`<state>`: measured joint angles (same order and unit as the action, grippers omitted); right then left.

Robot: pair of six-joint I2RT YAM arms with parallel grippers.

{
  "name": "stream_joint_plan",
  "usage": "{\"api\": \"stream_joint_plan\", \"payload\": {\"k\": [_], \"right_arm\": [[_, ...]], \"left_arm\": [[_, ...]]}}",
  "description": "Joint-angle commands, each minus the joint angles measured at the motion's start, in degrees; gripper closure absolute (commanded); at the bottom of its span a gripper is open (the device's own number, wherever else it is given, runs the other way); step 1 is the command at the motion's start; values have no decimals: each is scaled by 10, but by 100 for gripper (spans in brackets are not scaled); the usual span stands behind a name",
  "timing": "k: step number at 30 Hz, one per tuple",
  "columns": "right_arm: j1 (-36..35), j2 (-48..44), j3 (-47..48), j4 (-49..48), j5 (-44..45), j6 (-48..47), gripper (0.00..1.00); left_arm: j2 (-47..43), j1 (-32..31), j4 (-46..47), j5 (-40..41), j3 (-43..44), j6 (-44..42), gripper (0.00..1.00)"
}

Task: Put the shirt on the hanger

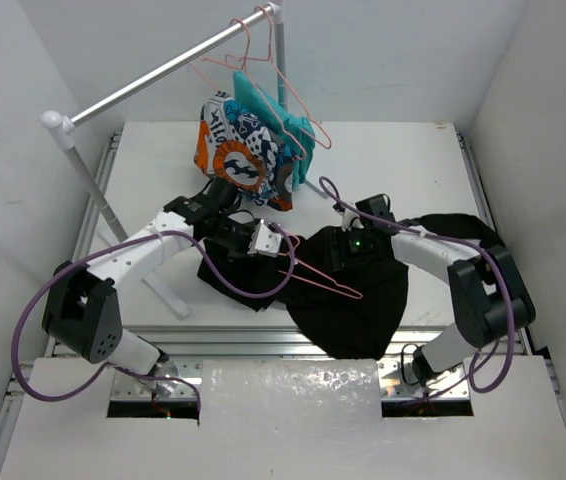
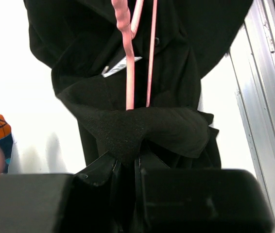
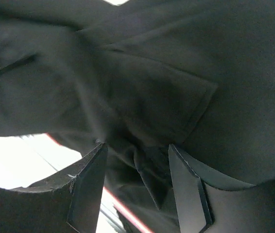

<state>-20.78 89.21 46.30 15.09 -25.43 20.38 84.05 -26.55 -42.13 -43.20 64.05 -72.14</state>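
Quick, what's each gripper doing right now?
Left gripper: closed, pinching the shirt fabric beside the hanger.
Right gripper: open, jaws apart around shirt fabric.

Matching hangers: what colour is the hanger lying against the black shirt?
Salmon-pink hanger, clearest in the left wrist view.

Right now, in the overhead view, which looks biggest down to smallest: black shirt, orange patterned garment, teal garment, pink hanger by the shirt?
1. black shirt, clearly largest.
2. orange patterned garment.
3. teal garment, partly hidden behind it, so these two are unsure.
4. pink hanger, only a thin wire outline.
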Motion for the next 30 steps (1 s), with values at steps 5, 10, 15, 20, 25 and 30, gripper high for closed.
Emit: {"api": "stream_joint_plan", "payload": {"k": [5, 10, 15, 20, 25, 30], "right_arm": [[3, 15, 16, -34, 49, 15, 29], [3, 39, 20, -61, 24, 26, 41], [3, 34, -7, -100, 38, 46, 93], [40, -70, -49, -97, 155, 86, 100], [104, -177, -86, -94, 155, 97, 100], [104, -220, -51, -28, 177, 57, 100]], "left_arm": [[-32, 4, -14, -26, 9, -29, 100], [-31, 4, -4, -34, 7, -21, 100], [-35, 18, 20, -47, 14, 51, 100], [-32, 56, 84, -35, 28, 152, 100], [-14, 94, 101, -70, 45, 198, 100], [-5, 93, 170, 23, 42, 243, 100]]}}
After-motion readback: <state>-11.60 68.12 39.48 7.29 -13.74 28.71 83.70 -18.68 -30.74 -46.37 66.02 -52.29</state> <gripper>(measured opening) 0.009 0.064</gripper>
